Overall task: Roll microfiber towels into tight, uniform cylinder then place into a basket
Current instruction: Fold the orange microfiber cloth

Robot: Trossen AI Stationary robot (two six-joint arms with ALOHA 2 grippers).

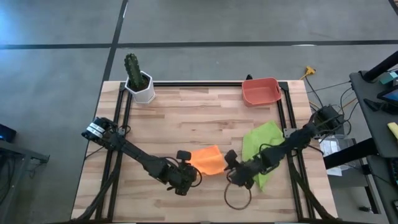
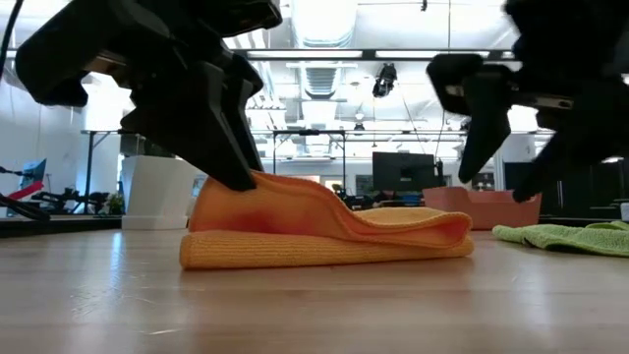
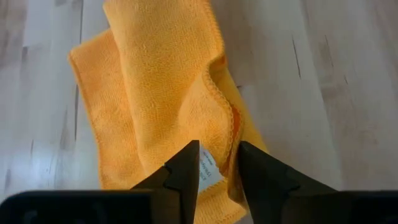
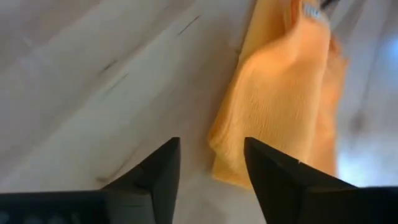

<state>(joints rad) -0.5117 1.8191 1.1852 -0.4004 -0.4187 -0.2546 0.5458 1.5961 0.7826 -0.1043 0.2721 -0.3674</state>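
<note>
- The orange towel (image 1: 207,160) lies folded into a loose, flattish bundle near the middle of the worktop's (image 1: 199,115) front half; it is no tight roll, and from table height its layers sag in soft waves over a thicker bottom fold.
- A white label (image 3: 207,173) shows at the towel's hemmed edge in the left wrist view.
- The left gripper (image 3: 217,177) sits at the orange towel's left end, fingers slightly parted with the labelled edge between them; whether they pinch the cloth cannot be told.
- The right gripper (image 4: 211,165) stands just beside the towel's right end, fingers spread apart and holding nothing, the cloth's corner just ahead of them.
- The green towel (image 1: 261,149) lies spread and rumpled toward the worktop's right edge, partly under the right arm, apart from the orange one.
- The basket (image 1: 260,91) sits at the back right corner, well away from both towels.
- A white pot with a cactus (image 1: 138,78) stands at the back left corner.
</note>
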